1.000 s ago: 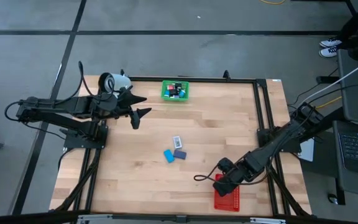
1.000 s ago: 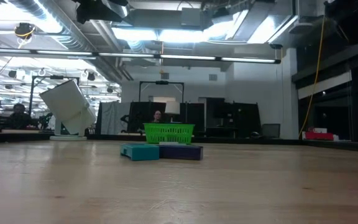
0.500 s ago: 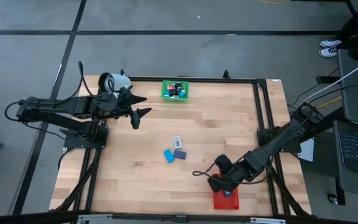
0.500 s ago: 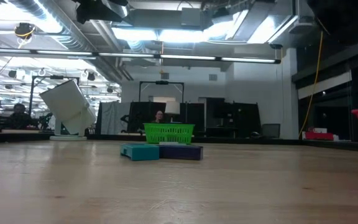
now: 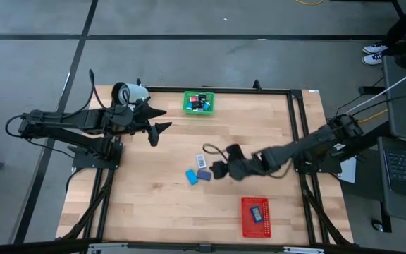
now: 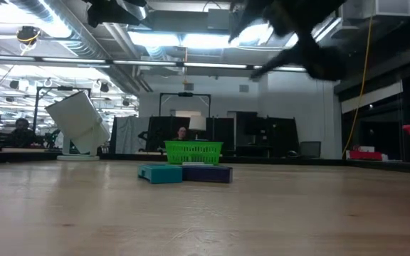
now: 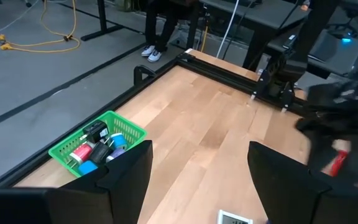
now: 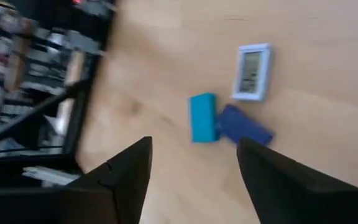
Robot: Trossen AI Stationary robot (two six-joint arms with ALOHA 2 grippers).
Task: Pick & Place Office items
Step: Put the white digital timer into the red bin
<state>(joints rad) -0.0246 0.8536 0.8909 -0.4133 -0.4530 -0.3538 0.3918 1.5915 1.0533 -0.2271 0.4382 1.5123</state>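
Three office items lie mid-table: a white-blue piece (image 5: 201,160) (image 8: 252,73), a light blue block (image 5: 192,176) (image 8: 202,117) and a dark blue flat piece (image 5: 204,174) (image 8: 244,127); the two blue ones touch. My right gripper (image 5: 211,160) (image 8: 194,149) is open and hovers just right of them, high above the table. Another blue piece (image 5: 257,213) lies in the red mesh tray (image 5: 246,227). The green mesh tray (image 5: 187,110) (image 7: 67,146) holds several small items. My left gripper (image 5: 162,121) (image 7: 201,149) is open and waits at the far left.
A white mug (image 5: 129,92) lies at the far left corner, beside the left arm. A black frame rail (image 5: 296,127) runs along the table's right and far edges. In the low view the blue blocks (image 6: 184,173) sit in front of the green tray (image 6: 193,151).
My right gripper has left the red tray at the near right and swung quickly up and left toward the items mid-table. The red tray, covered by the gripper before, now shows a blue piece inside.
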